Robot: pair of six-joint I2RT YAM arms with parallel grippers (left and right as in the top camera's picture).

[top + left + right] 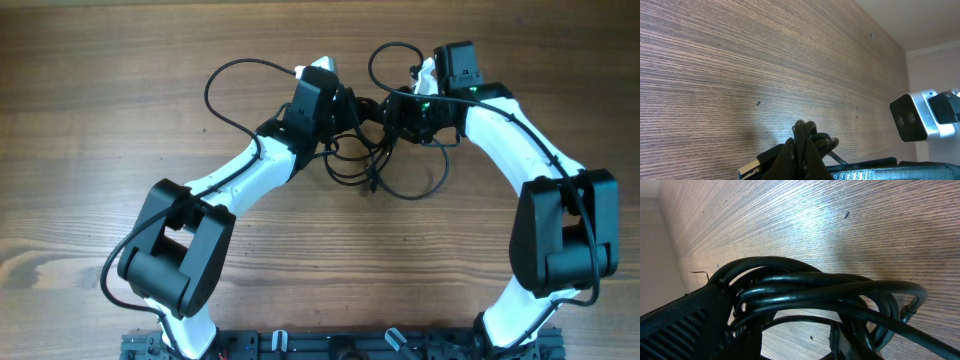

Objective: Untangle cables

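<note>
**Overhead view**
- Table (100, 150): bare wood grain, fills the view.
- The cables (372, 148): thin black cords in one knotted bundle over the table's far middle. Loose loops spill toward the table's near side, and one short end points the same way. Individual cords cannot be counted inside the knot.
- Left gripper (350, 108): at the left side of the bundle. Its fingertips are hidden under its own housing.
- Right gripper (398, 108): at the right side of the bundle, close to the left one. A small green light (425, 100) shows on its wrist.
- Arm wires: thicker black loops rise from both arms and partly overlap the cords, so the boundary is hard to trace.

**Left wrist view**
- Left gripper (802, 150): low in the frame over the table (740, 75), fingers pressed together and pinching a small fold of the cables (812, 135).
- Pale-tipped plug (749, 170): beside the fingers, cut off by the lower edge.
- Camera housing (912, 117): white and black, at the table's right edge, partly out of frame.

**Right wrist view**
- The cables (830, 292): several glossy strands bunched very close to the lens, above the table (840, 215).
- Right gripper (755, 325): jaws partway closed around that bunch. Both dark fingertips are visible at the lower edge.
</note>
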